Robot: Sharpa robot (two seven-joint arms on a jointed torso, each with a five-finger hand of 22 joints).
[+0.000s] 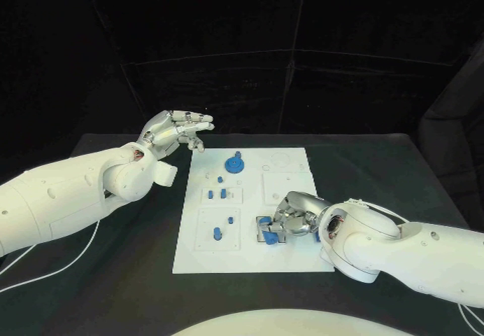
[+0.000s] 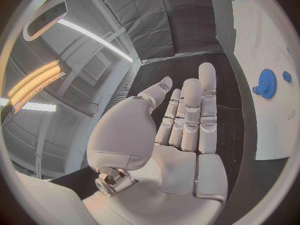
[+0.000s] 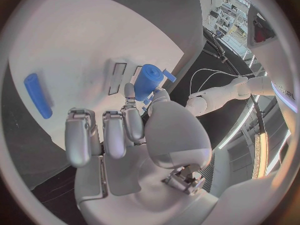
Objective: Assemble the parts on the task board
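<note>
Task board [image 1: 292,262]: white plate lying flat at the middle of the black table [image 1: 403,168], long edges running away from the robot; bare table on every side of it.

Left hand [image 1: 173,130]: raised off the board's far left corner, fingers straight and apart, grasping nothing.

Right hand [image 1: 290,218]: low over the board's near right part, thumb and a finger pinching a blue cylinder [image 3: 147,81], other fingers curled alongside.

Blue gear [image 1: 234,164]: on the board's far part, well apart from both hands.

Small blue parts [image 1: 218,193]: mid-board, left of centre.

Blue peg [image 1: 217,233]: lying in the near left plate section, well clear of the right hand.
</note>
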